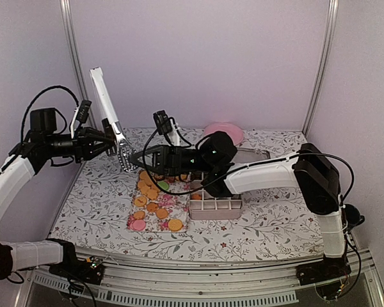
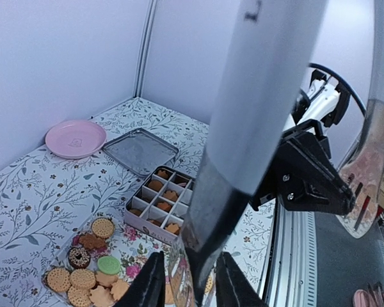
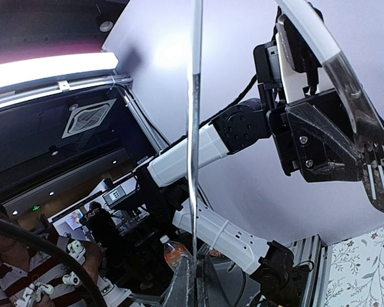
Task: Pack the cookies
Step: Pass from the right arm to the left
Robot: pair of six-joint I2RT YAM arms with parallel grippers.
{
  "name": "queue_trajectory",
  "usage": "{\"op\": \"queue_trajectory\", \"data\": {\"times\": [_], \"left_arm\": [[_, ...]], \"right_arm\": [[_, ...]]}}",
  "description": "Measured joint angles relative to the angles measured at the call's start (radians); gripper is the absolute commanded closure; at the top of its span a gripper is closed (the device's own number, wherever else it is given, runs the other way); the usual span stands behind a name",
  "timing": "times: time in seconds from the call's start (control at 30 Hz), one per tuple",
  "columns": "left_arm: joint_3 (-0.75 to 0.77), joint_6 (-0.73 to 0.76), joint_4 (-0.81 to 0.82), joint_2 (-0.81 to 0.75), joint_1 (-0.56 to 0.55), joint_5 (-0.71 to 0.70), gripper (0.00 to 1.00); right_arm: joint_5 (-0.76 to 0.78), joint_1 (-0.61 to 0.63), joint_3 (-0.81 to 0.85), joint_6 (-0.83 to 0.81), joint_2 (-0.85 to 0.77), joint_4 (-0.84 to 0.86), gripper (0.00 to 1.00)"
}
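The left pincer [image 1: 110, 144] is clenched on a pair of long white-handled tongs [image 1: 105, 102], gripping them low down. The handle leans toward eleven o'clock and the slotted metal tips hang clear of the desk [image 1: 269, 211]. At three o'clock of those tips the right pincer [image 1: 136, 158] is clenched on a thin metal strip [image 3: 193, 128], seen edge-on and probably one arm of the same tongs. Most cookies [image 1: 155, 206] lie loose on a floral mat [image 1: 169, 201] at six o'clock of the right pincer. A few sit in the divided box [image 1: 216, 206] at the mat's three o'clock, with a pink plate [image 1: 225, 132] at its twelve. If both arms pull the tool differently, it may twist free and drop, cracking or scattering cookies.
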Motion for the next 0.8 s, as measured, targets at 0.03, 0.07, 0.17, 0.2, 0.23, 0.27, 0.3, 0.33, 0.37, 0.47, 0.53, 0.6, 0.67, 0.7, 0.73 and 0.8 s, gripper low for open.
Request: {"op": "queue_trajectory", "data": {"times": [0.03, 0.07, 0.17, 0.2, 0.23, 0.27, 0.3, 0.33, 0.37, 0.47, 0.53, 0.6, 0.67, 0.7, 0.73, 0.8], "left_arm": [[0.000, -0.003, 0.010, 0.001, 0.000, 0.001, 0.76], [0.000, -0.007, 0.017, 0.003, 0.000, 0.001, 0.80], [0.000, -0.027, 0.043, 0.014, 0.000, 0.002, 1.00], [-0.002, -0.030, 0.054, 0.018, -0.001, 0.002, 1.00], [-0.002, -0.034, 0.062, 0.021, -0.001, 0.000, 1.00], [-0.003, -0.032, 0.073, 0.025, -0.002, -0.007, 1.00], [-0.003, -0.034, 0.082, 0.028, -0.003, -0.013, 1.00], [-0.003, -0.034, 0.085, 0.029, -0.003, -0.014, 1.00], [-0.002, -0.031, 0.084, 0.030, -0.003, -0.015, 1.00], [0.002, 0.012, 0.042, 0.033, -0.003, 0.001, 1.00], [0.020, 0.082, -0.023, 0.035, -0.004, 0.005, 1.00], [0.040, 0.181, -0.104, 0.035, -0.005, -0.008, 1.00], [0.060, 0.307, -0.207, 0.034, -0.009, -0.034, 1.00], [0.066, 0.370, -0.259, 0.034, -0.015, -0.050, 1.00], [0.067, 0.429, -0.308, 0.033, -0.023, -0.068, 1.00], [0.068, 0.522, -0.391, 0.033, -0.044, -0.105, 1.00]], "right_arm": [[0.000, 0.000, 0.012, 0.005, 0.008, 0.005, 1.00], [0.000, 0.002, 0.025, 0.011, 0.017, 0.008, 1.00], [0.001, 0.002, 0.058, 0.030, 0.042, 0.010, 1.00], [0.000, 0.003, 0.070, 0.035, 0.050, 0.011, 1.00], [0.004, 0.004, 0.087, 0.041, 0.062, 0.011, 1.00], [0.010, 0.006, 0.102, 0.048, 0.071, 0.010, 0.99], [0.013, 0.006, 0.113, 0.052, 0.080, 0.010, 0.92], [0.014, 0.007, 0.118, 0.055, 0.084, 0.010, 0.81], [0.018, 0.008, 0.119, 0.055, 0.086, 0.010, 0.72], [0.006, 0.006, 0.112, 0.051, 0.086, 0.014, 0.50], [-0.003, 0.001, 0.075, 0.031, 0.073, -0.004, 0.26], [-0.023, -0.011, 0.027, -0.011, 0.047, -0.063, 0.07], [-0.045, -0.033, -0.021, -0.105, 0.000, -0.190, 0.01], [-0.049, -0.045, -0.037, -0.167, -0.031, -0.274, 0.01], [-0.049, -0.056, -0.047, -0.240, -0.063, -0.362, 0.01], [-0.045, -0.069, -0.053, -0.379, -0.126, -0.507, 0.01]]}}
